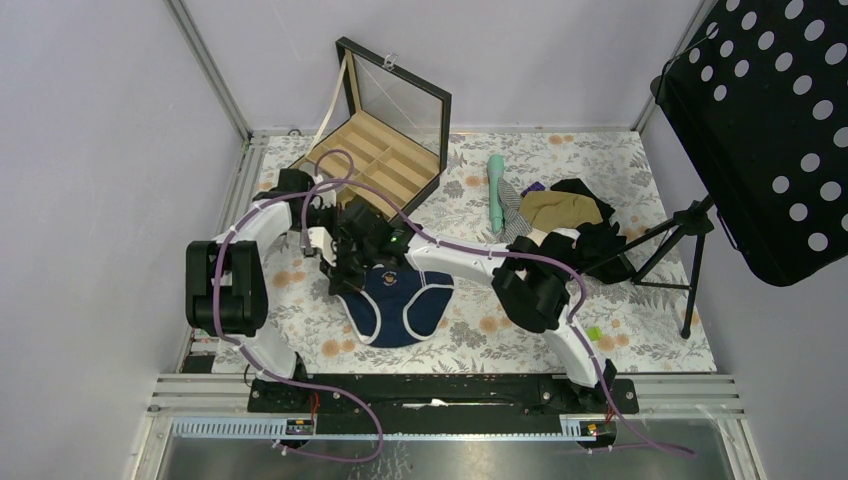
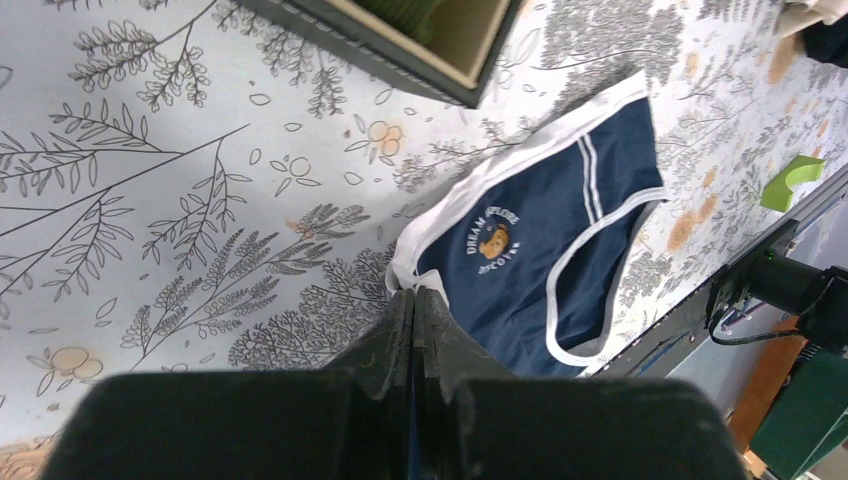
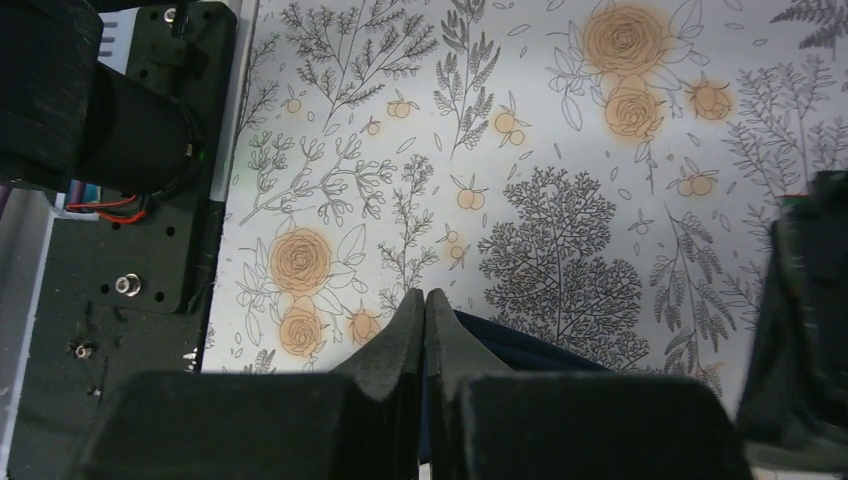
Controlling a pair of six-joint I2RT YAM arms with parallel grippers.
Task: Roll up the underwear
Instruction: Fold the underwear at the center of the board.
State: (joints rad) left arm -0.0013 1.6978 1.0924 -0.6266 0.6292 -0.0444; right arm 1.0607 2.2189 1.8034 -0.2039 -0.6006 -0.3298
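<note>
Both arms reach inward, bent low, wrists meeting over the floral mat [image 2: 150, 200]. Left gripper [image 2: 412, 298] is pinched tight on the white waistband corner of the underwear [image 2: 545, 250]. Right gripper [image 3: 425, 300] is clamped on a navy edge. The garment lies flat just beyond the left fingertips, bear logo up.

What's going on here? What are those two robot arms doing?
The two arms are working on a small navy-blue cloth underwear with white trim, which lies flat on the flowered tablecloth. The left end effector is shut on a corner of the white waistband. The right end effector is shut too, and seems to pinch the dark cloth. Nothing is rolled yet. An open wooden box with a glass lid and a heap of other clothes sit farther back.
</note>
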